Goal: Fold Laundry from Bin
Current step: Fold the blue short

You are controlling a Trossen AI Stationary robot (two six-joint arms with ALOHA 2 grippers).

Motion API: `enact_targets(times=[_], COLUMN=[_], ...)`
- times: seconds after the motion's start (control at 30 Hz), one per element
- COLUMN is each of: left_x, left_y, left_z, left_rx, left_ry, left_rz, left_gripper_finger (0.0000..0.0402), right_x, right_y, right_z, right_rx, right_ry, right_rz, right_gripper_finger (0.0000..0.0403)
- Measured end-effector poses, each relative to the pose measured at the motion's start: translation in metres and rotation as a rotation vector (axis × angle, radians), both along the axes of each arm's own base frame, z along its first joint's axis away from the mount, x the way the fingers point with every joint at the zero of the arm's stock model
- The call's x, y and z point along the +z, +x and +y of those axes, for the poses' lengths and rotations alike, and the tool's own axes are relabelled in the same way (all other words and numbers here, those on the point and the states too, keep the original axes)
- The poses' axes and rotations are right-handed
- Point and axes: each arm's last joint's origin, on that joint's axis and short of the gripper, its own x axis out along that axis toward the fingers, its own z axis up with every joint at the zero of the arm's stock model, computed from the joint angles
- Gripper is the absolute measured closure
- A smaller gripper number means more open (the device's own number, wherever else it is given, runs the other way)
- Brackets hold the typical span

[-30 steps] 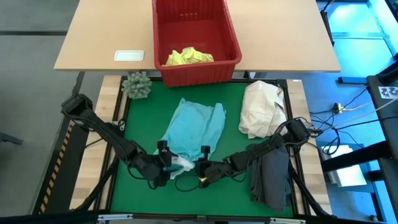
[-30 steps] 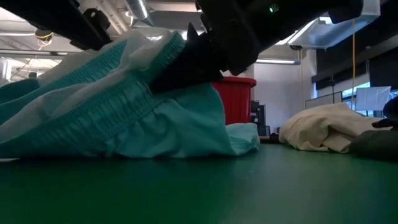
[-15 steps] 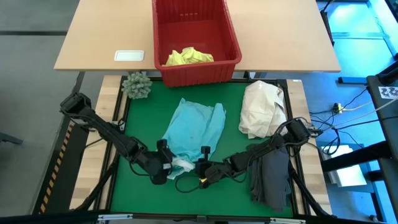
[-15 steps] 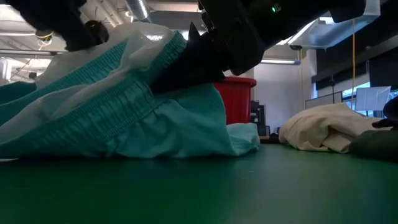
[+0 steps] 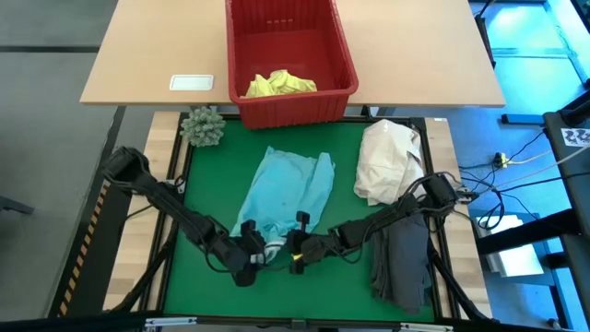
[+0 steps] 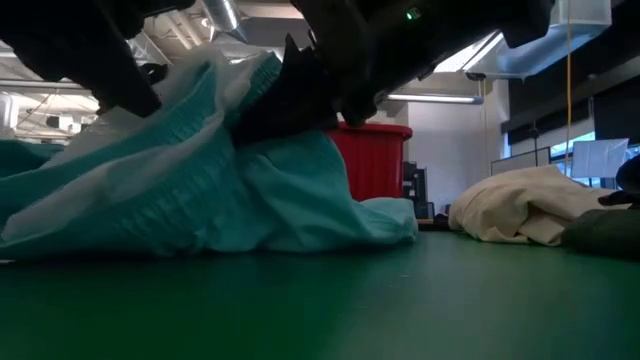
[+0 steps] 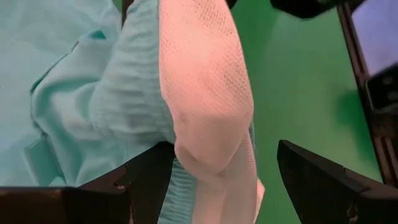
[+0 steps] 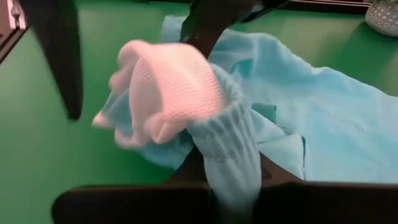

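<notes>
A light turquoise garment [image 5: 286, 194] lies spread on the green mat, its elastic waistband and white mesh lining [image 5: 272, 247] toward the near edge. My right gripper [image 5: 293, 251] is shut on the waistband. My left gripper [image 5: 256, 261] is open just left of it, and the mesh lining [image 7: 205, 93] stands between its fingers. A yellow garment [image 5: 279, 85] lies in the red bin [image 5: 346, 65] at the far edge. A dark grey garment [image 5: 401, 263] lies at the near right. My left gripper has its open fingers [image 7: 149, 180] on either side of the raised lining and waistband; I cannot tell whether a finger touches the cloth. My right gripper pinches the ribbed turquoise waistband [image 8: 227, 140] between its two fingers, coming low from the table's right. The waistband end is raised off the mat with the mesh lining [image 8: 171, 87] turned out over it. The rest of the garment lies on the mat.
A cream-white cloth bundle [image 5: 387, 161] lies at the mat's far right. A small green spiky ball [image 5: 203, 126] sits at the far left corner. A white card [image 5: 192, 82] lies on the wooden table left of the bin. Bare mat shows at the near left.
My left gripper has moved toward the near edge. My right gripper has shifted slightly left. The waistband end has bunched up more steeply between them; the far part of the garment has stayed in place.
</notes>
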Motion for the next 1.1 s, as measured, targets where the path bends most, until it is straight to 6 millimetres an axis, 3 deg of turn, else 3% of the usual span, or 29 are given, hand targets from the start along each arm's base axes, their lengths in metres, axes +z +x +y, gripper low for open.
enact_targets(times=[0.8, 0.93, 1.1], left_x=[-0.054, -0.055, -0.055], left_y=[0.011, 0.011, 0.01], left_z=[-0.005, -0.003, -0.003], left_rx=[0.114, 0.136, 0.129], left_ry=[0.161, 0.207, 0.226], left_rz=[0.043, 0.033, 0.038], left_gripper_finger=[0.0129, 0.0176, 0.0302], right_x=[-0.004, 0.001, 0.004], right_y=[-0.002, 0.0, 0.0], right_z=[0.001, 0.002, 0.002], right_rx=[0.073, 0.078, 0.086], right_ry=[-0.03, -0.047, -0.076], right_rz=[0.083, 0.108, 0.158], right_gripper_finger=[0.0388, 0.0388, 0.0383])
